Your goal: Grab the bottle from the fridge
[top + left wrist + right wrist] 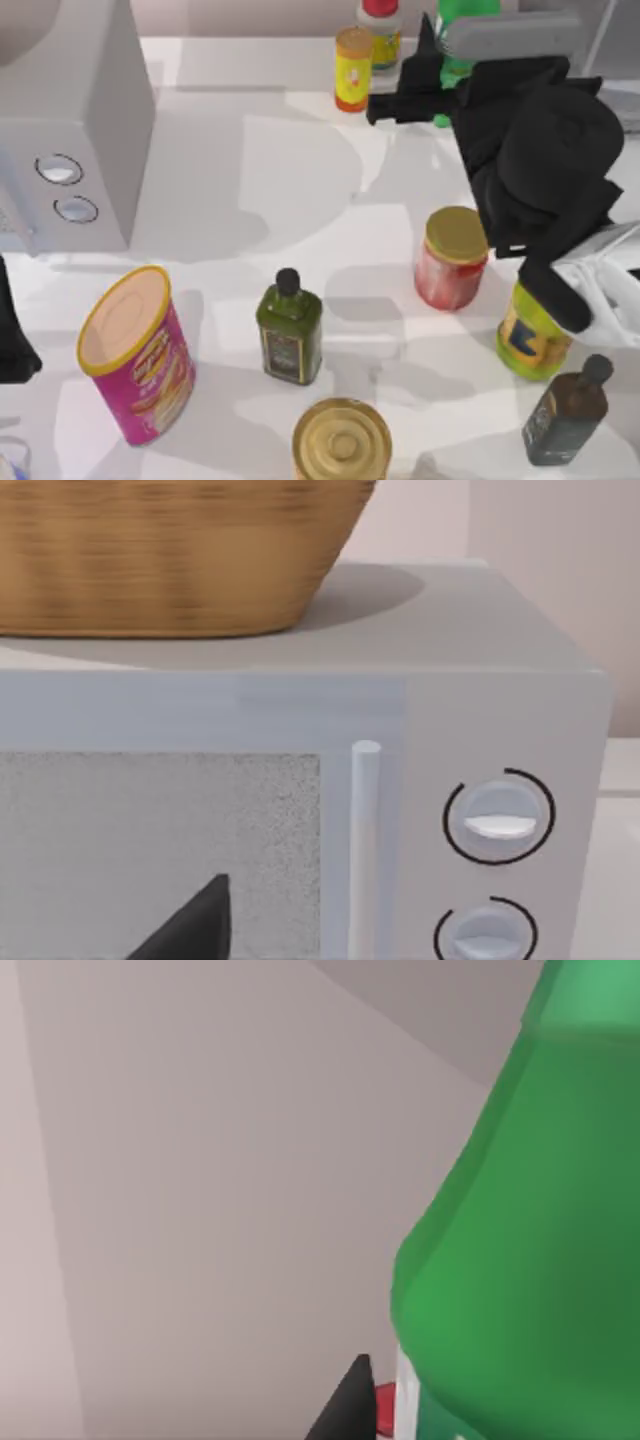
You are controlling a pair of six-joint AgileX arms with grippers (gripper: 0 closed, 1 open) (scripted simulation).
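Note:
The bright green bottle (456, 68) stands upright at the back of the table, right of centre, and a grey part of my right gripper crosses above it. My right gripper (408, 72) reaches in from the near right and is open. Its black fingers lie just left of the bottle. In the right wrist view the bottle (530, 1240) looms very close, and a narrow gap separates it from one fingertip (348, 1405). My left arm (12, 335) is parked at the table's left edge.
A light grey microwave (85, 120) with two knobs stands at the back left, with a wicker basket (170, 550) on top. Beside the bottle are a yellow can (352, 68) and a red-capped white bottle (380, 25). A red jar (452, 260), an olive bottle (290, 330) and a pink can (135, 355) stand nearer.

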